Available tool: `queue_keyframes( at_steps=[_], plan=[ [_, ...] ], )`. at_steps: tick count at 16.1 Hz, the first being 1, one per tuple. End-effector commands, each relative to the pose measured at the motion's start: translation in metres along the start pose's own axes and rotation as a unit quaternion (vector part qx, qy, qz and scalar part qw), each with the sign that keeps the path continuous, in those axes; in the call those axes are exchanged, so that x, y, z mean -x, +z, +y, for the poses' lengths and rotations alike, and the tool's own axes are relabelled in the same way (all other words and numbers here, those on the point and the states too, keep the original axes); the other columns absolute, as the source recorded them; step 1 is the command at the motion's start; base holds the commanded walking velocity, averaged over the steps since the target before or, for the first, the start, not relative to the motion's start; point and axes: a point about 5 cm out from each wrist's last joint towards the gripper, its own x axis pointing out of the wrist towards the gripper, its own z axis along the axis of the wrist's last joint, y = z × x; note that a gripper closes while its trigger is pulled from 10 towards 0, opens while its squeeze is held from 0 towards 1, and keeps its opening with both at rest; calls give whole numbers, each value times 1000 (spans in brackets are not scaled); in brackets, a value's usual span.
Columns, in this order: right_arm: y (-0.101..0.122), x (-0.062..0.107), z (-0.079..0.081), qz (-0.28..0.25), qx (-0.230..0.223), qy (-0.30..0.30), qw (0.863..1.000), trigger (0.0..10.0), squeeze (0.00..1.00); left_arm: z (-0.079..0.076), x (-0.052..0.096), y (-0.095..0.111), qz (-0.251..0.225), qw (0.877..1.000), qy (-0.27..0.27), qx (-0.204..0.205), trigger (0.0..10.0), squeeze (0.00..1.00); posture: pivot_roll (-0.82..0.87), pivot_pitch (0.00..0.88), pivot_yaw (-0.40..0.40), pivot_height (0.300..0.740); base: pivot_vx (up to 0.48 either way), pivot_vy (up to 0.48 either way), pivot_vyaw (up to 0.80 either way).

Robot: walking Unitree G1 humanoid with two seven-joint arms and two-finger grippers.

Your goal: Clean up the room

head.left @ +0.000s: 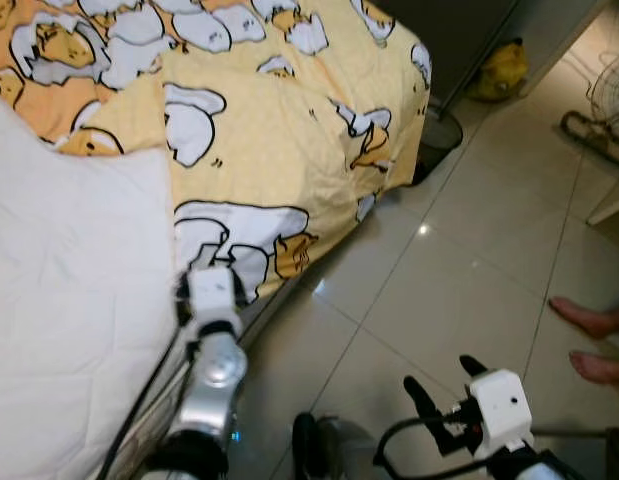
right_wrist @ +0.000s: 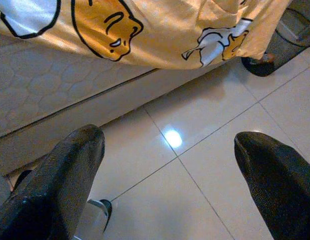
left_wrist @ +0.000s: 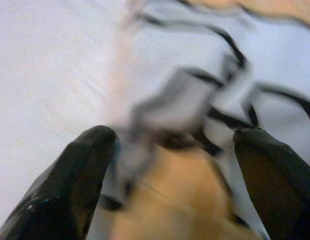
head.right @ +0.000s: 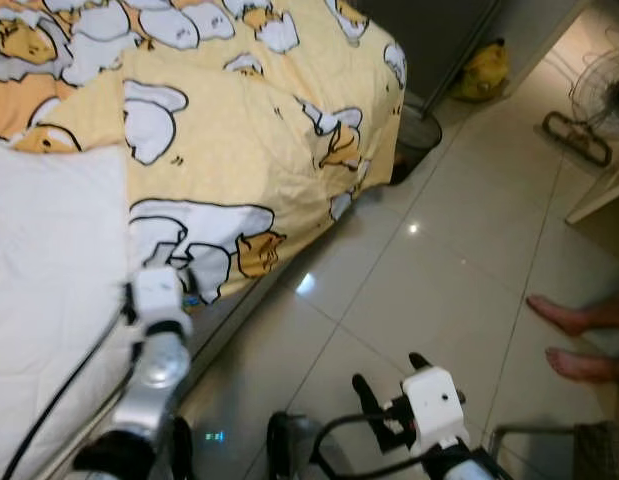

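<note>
Bed (head.left: 289,150) left, bare floor (head.left: 459,280) right

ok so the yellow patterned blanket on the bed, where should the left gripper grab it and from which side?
Grip the hanging edge of the yellow blanket where it drapes over the side of the bed, beside the white sheet. Come in from the floor side, roughly level. The left gripper is already open at that edge, and the loose folds there should pinch more easily than the flat top.

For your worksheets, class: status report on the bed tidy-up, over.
Left end effector open at quilt edge. Right end effector open over floor. Person's feet nearby.
</note>
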Motion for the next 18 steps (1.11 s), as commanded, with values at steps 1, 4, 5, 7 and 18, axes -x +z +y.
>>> queue_keyframes(
  at_steps=[1, 4, 5, 7, 18],
  plan=[
    [-3, 5, -4, 13, 2, -3, 1000, 10000, 0, 2, 4, 2, -1, 1000, 15, 3, 10000, 0, -213, 251, -198, 722, 0, 0, 0],
    [-4, 6, -5, 19, 2, 1, 1000, 10000, 0, -10, 23, 25, -52, 998, -28, 8, 10000, 0, -207, 248, -202, 722, 0, 0, 0],
    [-6, 7, -5, 23, 2, 3, 1000, 10000, 0, -14, 31, 24, -47, 998, -46, 5, 10000, 0, -201, 248, -201, 722, 0, 0, 0],
    [-7, 6, -5, 26, 1, 6, 1000, 10000, 0, -17, 35, 12, -18, 998, -56, 3, 10000, 0, -197, 248, -204, 722, 0, 0, 0],
    [-12, 5, -5, 37, 9, 34, 999, 10000, 0, -19, 15, -15, 65, 998, -13, 2, 10000, 0, -213, 210, -212, 722, 0, 0, 0]
  ],
)
